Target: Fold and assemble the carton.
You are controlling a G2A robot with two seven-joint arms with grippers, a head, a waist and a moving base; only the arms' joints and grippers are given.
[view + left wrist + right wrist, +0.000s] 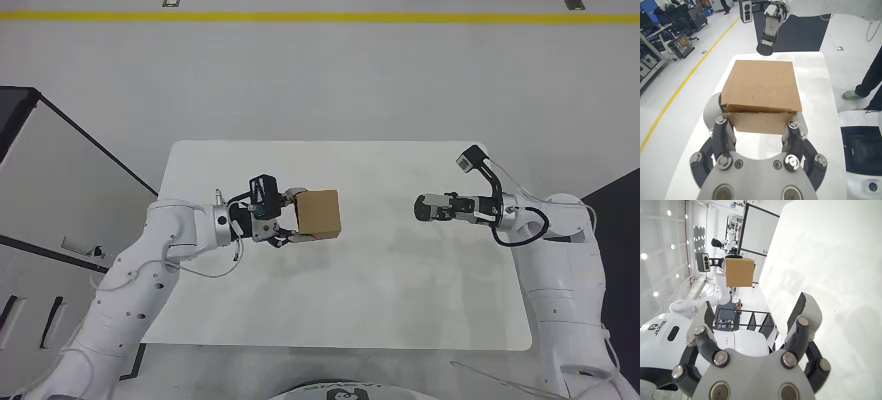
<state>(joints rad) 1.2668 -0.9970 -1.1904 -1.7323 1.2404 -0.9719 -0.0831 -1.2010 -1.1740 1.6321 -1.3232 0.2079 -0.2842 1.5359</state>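
A brown cardboard carton [320, 212] in box shape is held just above the left half of the white table [400, 300]. My left gripper [289, 216] is shut on the carton [761, 85], one finger [712, 106] pressed on each side of it. The end facing this gripper shows folded flaps with a slightly gaping seam. My right gripper [420, 208] hovers over the table's right part, pointing at the carton with a wide gap between them. Its fingers stand open and hold nothing [755, 306]. The carton [739, 272] shows far off in the right wrist view.
The table [815, 94] is bare around the carton. A black-framed partition [60, 160] stands off the table's left side. A yellow line [320, 16] runs across the floor beyond the far edge.
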